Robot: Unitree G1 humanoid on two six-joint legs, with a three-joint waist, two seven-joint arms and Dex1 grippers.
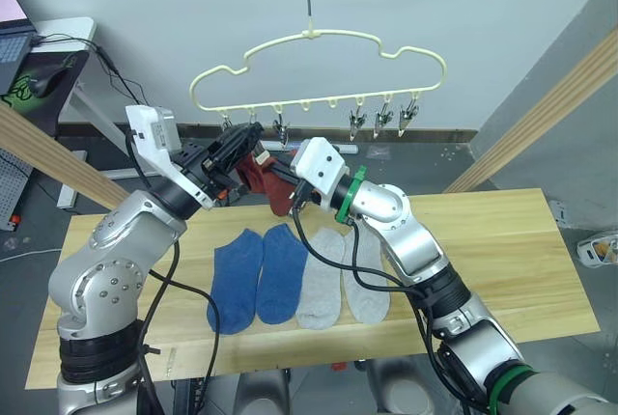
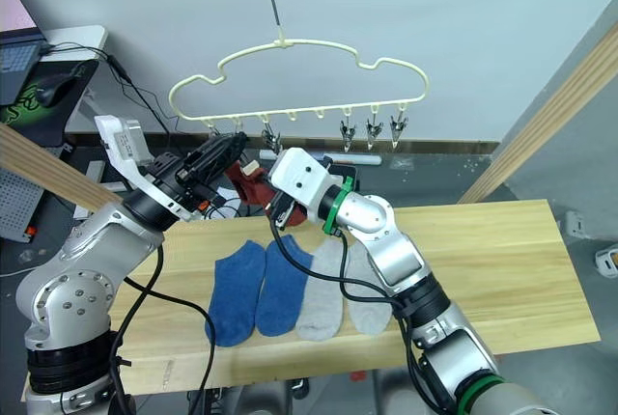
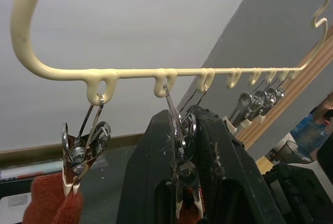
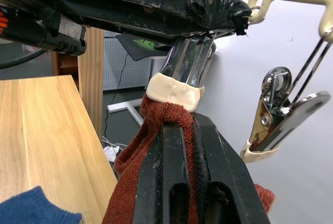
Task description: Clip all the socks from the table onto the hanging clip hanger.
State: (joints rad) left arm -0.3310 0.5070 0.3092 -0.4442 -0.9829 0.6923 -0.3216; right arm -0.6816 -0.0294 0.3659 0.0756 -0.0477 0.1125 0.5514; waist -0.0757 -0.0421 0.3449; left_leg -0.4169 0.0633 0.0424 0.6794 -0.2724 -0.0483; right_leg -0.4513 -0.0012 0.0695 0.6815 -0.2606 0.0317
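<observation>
Already one rust sock hung clipped at the frame's lower left, my left pincer squeezed the second clip, my right pincer pinched another rust sock into it, and four socks waited mid-counter.

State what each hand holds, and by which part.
Left hand squeezes a metal clip on its handles. Right hand grips a red sock near its top edge.
</observation>
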